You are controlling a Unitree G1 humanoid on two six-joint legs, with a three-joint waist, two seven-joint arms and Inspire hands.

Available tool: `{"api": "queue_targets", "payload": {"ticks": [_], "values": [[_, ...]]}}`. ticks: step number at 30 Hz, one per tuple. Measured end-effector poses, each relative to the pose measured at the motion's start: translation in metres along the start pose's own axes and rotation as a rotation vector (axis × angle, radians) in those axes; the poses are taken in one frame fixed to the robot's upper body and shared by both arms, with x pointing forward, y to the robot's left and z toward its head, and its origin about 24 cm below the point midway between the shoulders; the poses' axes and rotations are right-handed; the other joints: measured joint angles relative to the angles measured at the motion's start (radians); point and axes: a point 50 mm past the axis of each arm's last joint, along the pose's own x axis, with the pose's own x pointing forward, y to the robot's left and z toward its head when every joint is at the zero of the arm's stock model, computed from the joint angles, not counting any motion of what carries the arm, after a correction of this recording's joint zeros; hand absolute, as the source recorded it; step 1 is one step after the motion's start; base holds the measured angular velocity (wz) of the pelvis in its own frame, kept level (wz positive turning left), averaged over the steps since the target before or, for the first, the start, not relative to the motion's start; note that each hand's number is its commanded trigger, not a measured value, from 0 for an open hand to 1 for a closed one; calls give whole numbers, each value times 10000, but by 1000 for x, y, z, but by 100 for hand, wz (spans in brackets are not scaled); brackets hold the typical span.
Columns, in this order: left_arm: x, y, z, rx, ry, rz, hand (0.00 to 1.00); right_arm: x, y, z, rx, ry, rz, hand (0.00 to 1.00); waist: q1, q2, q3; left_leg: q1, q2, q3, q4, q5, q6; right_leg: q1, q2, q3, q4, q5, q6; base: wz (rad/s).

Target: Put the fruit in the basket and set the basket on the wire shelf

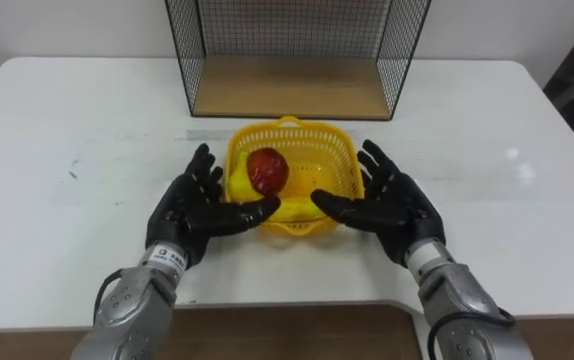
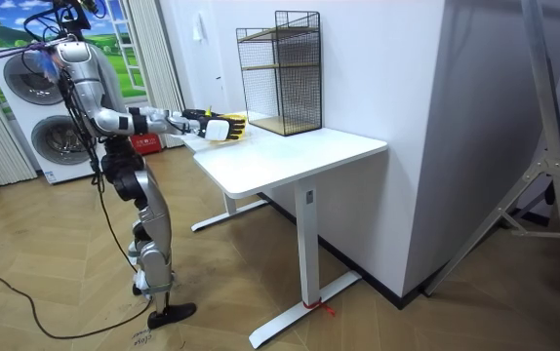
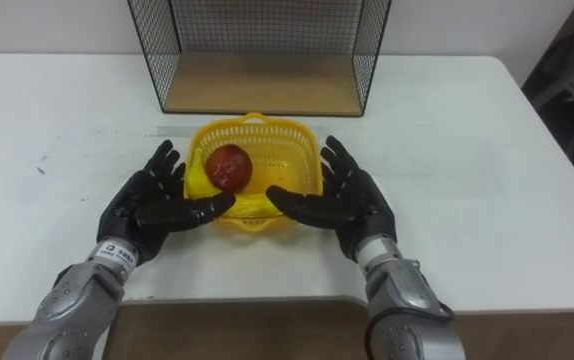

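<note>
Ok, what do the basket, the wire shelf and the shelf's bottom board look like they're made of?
The basket looks like moulded yellow plastic, slightly glossy, with slotted lattice walls. The wire shelf looks like thin metal wire with a black coating, set in a square grid. Its bottom board looks like matte brown wood or wood-look laminate; I cannot tell which.

Arms stretched forward from the lower frame; left robot hand [image 1: 195, 212] and right robot hand [image 1: 392, 205], palms facing, fingers spread straight.
</note>
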Motion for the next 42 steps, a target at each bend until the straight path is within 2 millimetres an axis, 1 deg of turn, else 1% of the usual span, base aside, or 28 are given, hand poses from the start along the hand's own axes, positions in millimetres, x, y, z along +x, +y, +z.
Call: {"api": "queue_targets", "payload": {"ticks": [5,10,12,18,27,31,34,42], "values": [[0,-1,-1,11,36,-29,0,0,2,-1,-23,50,80,0,-10,2,2,17,4,4,-1,0,0,19,-1,-10,20,3,-3,0],[4,1,-3,33,204,21,0,0,7,-4,-52,157,260,0,-22,2,9,-18,5,12,-4,0,0,6,0,3,60,2,-3,0],[6,0,-1,70,158,-7,0,0,7,-4,-60,173,288,0,-15,-5,14,-29,4,21,-33,0,1,-16,7,22,57,1,-1,0],[7,-3,-1,104,182,-120,0,1,11,-6,276,246,455,0,-5,3,8,-5,4,122,-44,0,0,-80,21,151,58,2,-1,-6],[7,-6,-2,117,206,-245,0,1,14,-7,245,305,561,0,-33,20,0,32,7,181,-44,0,0,-87,16,155,55,4,-2,-1],[7,-7,-2,112,216,-261,0,1,14,-8,244,308,565,0,-40,36,10,34,10,199,-44,0,0,-87,16,151,67,11,-5,0],[7,-7,-3,96,223,-270,0,1,14,-8,248,312,581,0,-30,84,40,26,10,217,-43,0,0,-107,17,178,91,14,-3,0],[8,-12,-5,44,276,-387,0,3,16,-5,225,218,655,0,-28,94,35,-30,7,236,-40,0,0,-141,27,236,100,15,1,0]]}}
